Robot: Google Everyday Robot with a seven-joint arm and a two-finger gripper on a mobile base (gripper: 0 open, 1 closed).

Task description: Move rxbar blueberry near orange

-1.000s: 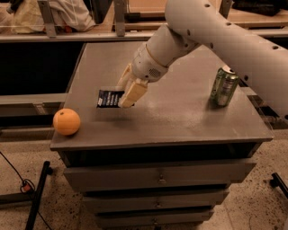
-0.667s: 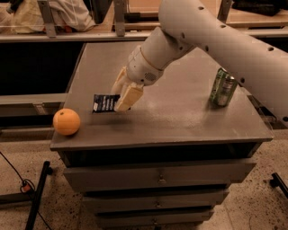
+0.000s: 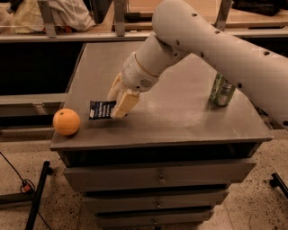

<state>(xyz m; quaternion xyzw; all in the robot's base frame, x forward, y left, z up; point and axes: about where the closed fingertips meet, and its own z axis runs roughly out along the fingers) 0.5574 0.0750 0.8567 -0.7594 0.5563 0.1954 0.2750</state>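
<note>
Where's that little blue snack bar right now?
In the camera view, the blue snack bar is being released by the claw near the table's front edge, the orange close on its left.

- Robotics lab or workshop test bay, not a home.
- Grey metal bench (image 3: 180, 128), top scuffed, with a stack of flat grey steel drawers (image 3: 157, 177) beneath.
- Speckled terrazzo floor (image 3: 252, 206); a black tubular stand leg (image 3: 37, 195) rests on it at left.
- Large white jointed robot arm (image 3: 216, 49) reaches across. Its cream two-finger hand (image 3: 118, 110) sits low over the bench's front left, letting go of a dark navy-blue flat snack bar (image 3: 101, 110).
- Grey metal uprights (image 3: 119, 18) and a pale wooden worktop (image 3: 180, 6) behind.
</note>
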